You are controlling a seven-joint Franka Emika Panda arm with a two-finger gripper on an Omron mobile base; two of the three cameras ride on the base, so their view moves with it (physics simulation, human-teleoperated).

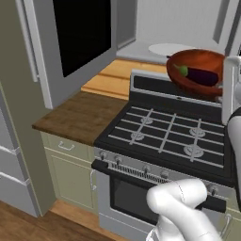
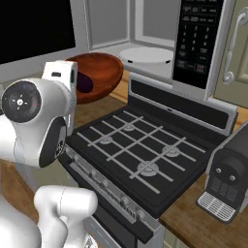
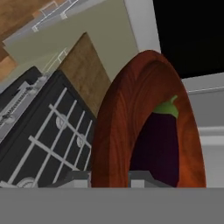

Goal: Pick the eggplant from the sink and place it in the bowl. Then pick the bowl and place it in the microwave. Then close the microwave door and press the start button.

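Left base view – bowl [image 1: 200,70]: it hung in the air above the back of the stove [image 1: 164,136], tilted toward the camera, just in front of the open microwave [image 1: 141,49].
Left base view – eggplant [image 1: 200,75]: it lay inside the bowl, green stem cap pointing left.
Left base view – microwave door [image 1: 75,42]: it stood swung open to the left, over the wooden worktop [image 1: 80,115].
Left base view – turntable plate [image 1: 167,48]: white, on the microwave floor just behind the bowl.

Right base view – bowl [image 2: 99,72]: partly hidden behind the white hand, held off the stove [image 2: 140,150] in front of the microwave [image 2: 145,55] cavity.
Right base view – eggplant [image 2: 85,82]: a dark purple patch showed inside the bowl.
Right base view – coffee machine [image 2: 227,174]: dark, on the worktop to the right of the stove.

Hand view – pincer [image 3: 109,178]: its tips straddled the bowl's [image 3: 113,131] near rim, one outside and one inside, closed partway and clamped on that rim.
Hand view – eggplant [image 3: 159,144]: it rested in the bowl just beyond the inner tip.
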